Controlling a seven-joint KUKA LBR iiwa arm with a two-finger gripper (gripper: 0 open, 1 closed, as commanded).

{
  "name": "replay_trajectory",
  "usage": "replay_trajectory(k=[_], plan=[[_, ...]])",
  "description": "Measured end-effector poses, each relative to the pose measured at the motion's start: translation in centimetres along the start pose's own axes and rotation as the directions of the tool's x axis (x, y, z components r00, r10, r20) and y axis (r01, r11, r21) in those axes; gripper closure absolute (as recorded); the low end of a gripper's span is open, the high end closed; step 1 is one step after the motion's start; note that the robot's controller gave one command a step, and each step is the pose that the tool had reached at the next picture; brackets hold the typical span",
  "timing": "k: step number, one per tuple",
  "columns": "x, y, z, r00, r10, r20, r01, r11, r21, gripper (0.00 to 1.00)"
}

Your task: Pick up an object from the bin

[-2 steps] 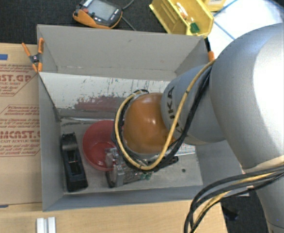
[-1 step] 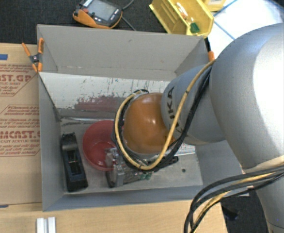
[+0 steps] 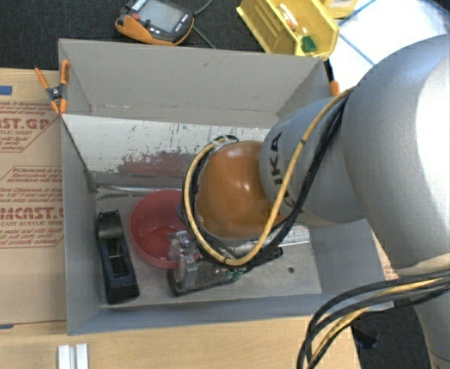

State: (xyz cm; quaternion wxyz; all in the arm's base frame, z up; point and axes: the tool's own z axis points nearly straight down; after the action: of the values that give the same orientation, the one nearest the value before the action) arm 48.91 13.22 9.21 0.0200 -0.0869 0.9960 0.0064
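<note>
Hand (image 3: 185, 258) low beside red bowl (image 3: 150, 225), near bin (image 3: 171, 75) floor; open or closed: cannot tell

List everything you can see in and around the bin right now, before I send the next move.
bin: one, grey metal, middle of the view.
bowl: one, red, on the bin floor left of centre; its right side is hidden behind the end effector.
black long thing: one, black, at the left edge of the bin floor, left of the bowl; kind unclear.
handheld device: one, orange and black, outside the bin beyond its far wall.
yellow boxes: two, yellow, outside the bin, top right.
arm: one, silver-grey, reaching in from the right.
orange cover: one, orange-brown, on the wrist, cables looped round it.
end effector: one, dark, low in the bin at the bowl's right edge.
</note>
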Motion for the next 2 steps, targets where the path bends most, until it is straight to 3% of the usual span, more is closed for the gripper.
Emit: replay_trajectory(k=[2], plan=[[0.07,-0.02,-1.51,1.0,0.001,-0.006,-0.001,1.0,0.001,1.0]])
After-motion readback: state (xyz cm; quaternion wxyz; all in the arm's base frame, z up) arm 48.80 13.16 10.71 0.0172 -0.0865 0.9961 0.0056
